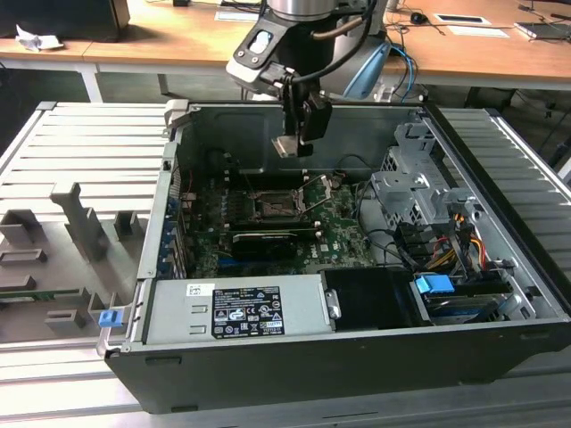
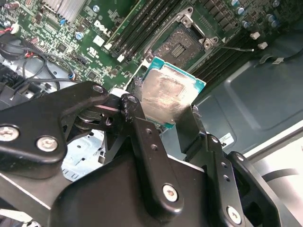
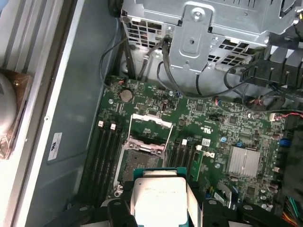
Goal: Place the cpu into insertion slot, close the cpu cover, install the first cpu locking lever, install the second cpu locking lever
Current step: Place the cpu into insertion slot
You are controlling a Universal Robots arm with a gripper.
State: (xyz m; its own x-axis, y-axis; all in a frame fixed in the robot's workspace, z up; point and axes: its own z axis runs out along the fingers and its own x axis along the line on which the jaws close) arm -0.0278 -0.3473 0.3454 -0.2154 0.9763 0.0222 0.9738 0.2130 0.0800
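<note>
The gripper [image 1: 300,143] is clamped on the cpu [image 1: 289,145]: in the second wrist view its two black fingers [image 2: 137,120] press on opposite edges of the plate, parted only by the plate's width. The arm reaches down from above into the open computer case [image 1: 268,374], its wrist turned downward, and the cpu hangs in the air, clear of the green motherboard [image 1: 343,234] and in front of the case's far wall. The plate is square and flat, with a dull silvery top marked by smears and a teal rim [image 2: 165,92]. Below it, slightly toward the exterior view's left, lies the insertion slot [image 1: 270,208], a dark square socket with nothing seated in it [image 3: 141,160]. The cpu cover [image 3: 152,120], a thin silvery frame, stands swung open at the socket's edge.
</note>
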